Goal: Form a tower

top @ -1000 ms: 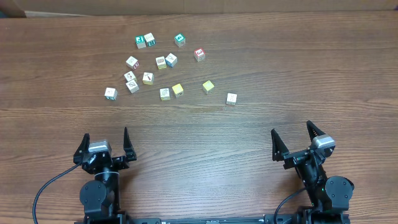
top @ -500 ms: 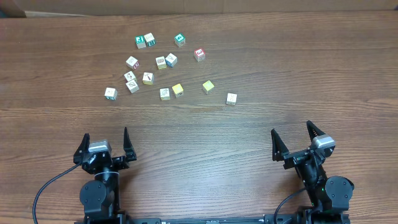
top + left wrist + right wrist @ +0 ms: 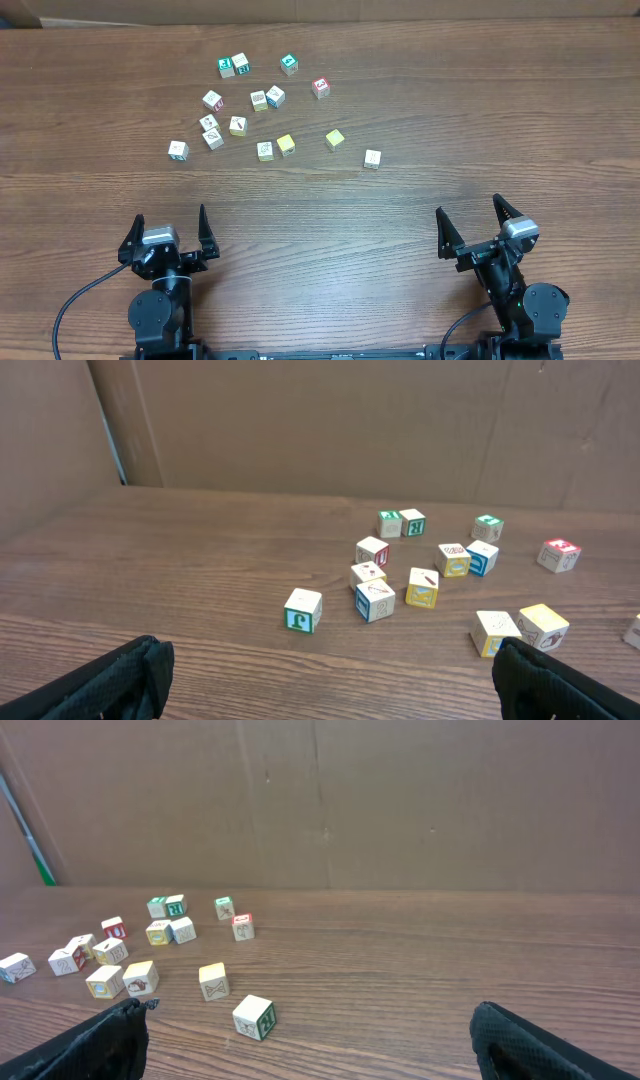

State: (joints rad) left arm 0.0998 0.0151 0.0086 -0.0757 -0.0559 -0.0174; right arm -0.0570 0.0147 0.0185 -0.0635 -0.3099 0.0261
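just loose cubes (image 3: 259, 100) in a flat scatter

Overhead straight down on table (image 3: 400, 220), wrist views low, forward-facing, sharing scattered cubes (image 3: 421, 588)

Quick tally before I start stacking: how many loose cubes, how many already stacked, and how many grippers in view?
Loose wooden cubes: 15
Stacked cubes: 0
Grippers: 2 (left gripper, right gripper, both open)
Total: 17

Wooden table (image 3: 450, 100) before what looks like a cardboard wall (image 3: 400, 800).
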